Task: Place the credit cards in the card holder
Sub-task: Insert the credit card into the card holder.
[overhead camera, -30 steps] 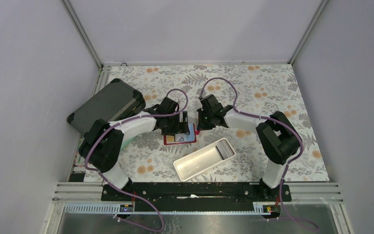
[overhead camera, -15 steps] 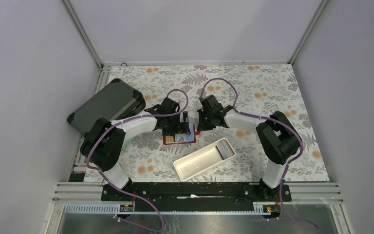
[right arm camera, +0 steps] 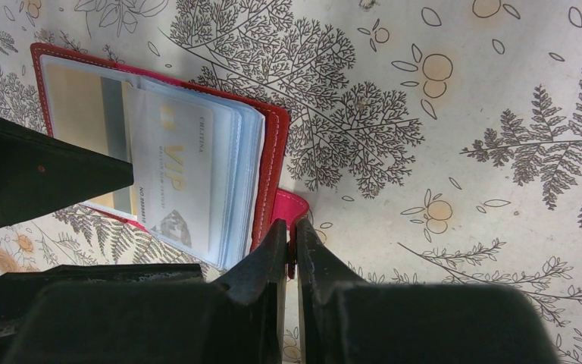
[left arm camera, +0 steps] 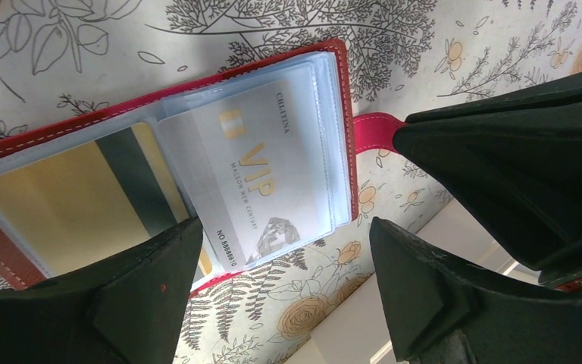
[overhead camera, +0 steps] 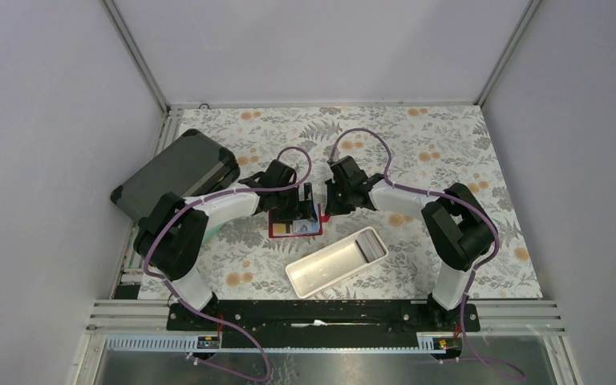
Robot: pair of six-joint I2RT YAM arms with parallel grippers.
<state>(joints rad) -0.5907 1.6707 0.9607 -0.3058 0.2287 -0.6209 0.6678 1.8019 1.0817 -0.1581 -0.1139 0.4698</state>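
- Card holder (left arm camera: 348, 152) lies open on the table (right arm camera: 462, 114), centre of the top view, clear sleeves up.
- Right claw (right arm camera: 292, 254): fingers together, clamped on the holder's red snap tab (right arm camera: 294, 206), pinning it flat.
- Left claw (left arm camera: 280, 292): fingers apart, holding nothing, just above the holder.
- Pale VIP card (left arm camera: 261, 163) sits skewed in a sleeve. Its long axis runs roughly top to bottom in the left wrist view, and its left long side juts out toward the holder's fold.
- Yellow-brown card (left arm camera: 53, 208) is already sleeved, left of it.
- Left arm is nearer. Likely next move is to nudge the card away from the fold, deeper into the sleeve.
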